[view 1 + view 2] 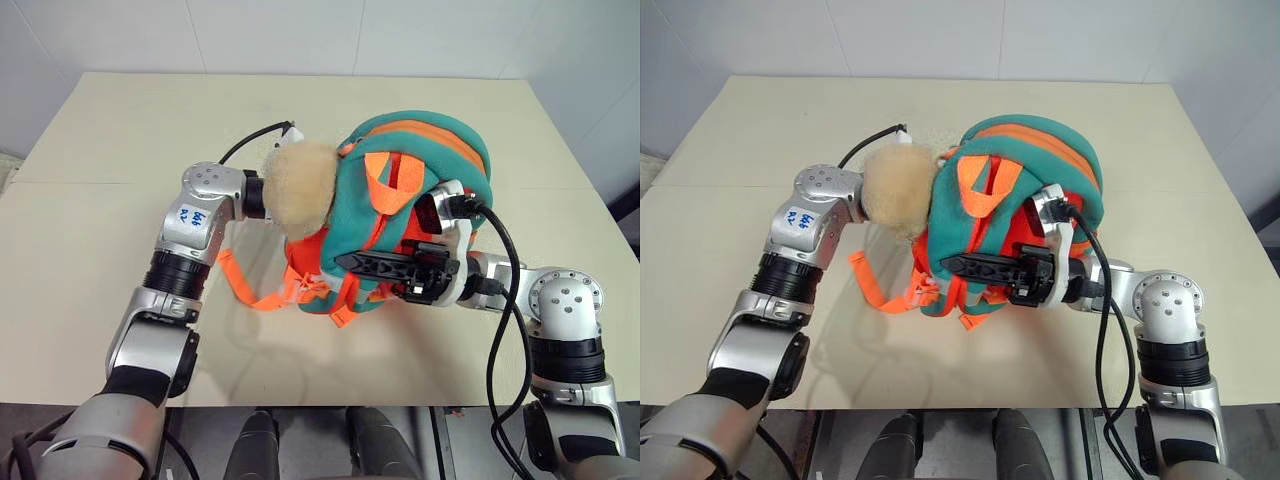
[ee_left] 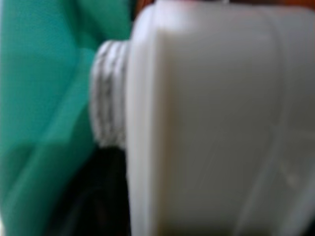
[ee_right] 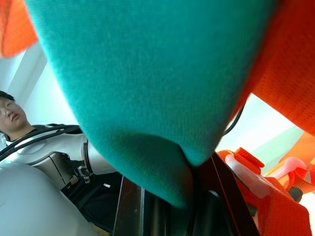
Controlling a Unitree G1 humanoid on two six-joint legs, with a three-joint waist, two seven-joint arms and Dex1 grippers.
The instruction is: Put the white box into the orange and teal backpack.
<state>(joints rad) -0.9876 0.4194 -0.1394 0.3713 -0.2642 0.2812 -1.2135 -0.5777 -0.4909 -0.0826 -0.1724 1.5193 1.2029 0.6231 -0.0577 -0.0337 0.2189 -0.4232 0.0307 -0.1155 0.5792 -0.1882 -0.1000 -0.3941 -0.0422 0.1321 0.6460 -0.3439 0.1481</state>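
- The right hand [image 1: 350, 264] is pinched together on the teal fabric of the orange and teal backpack [image 1: 420, 160], holding it up off the surface [image 1: 100, 130].
- The white box [image 2: 211, 123] sits against the bag's teal cloth, right before the left hand, whose finger spacing I cannot tell.
- Best to push the box fully inside while the right hand keeps the opening up.
- Count: one box, one backpack, one tan plush [image 1: 300, 195].

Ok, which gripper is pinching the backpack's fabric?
The right gripper: shut on teal fabric of the orange and teal backpack. The left arm reaches behind the tan plush.
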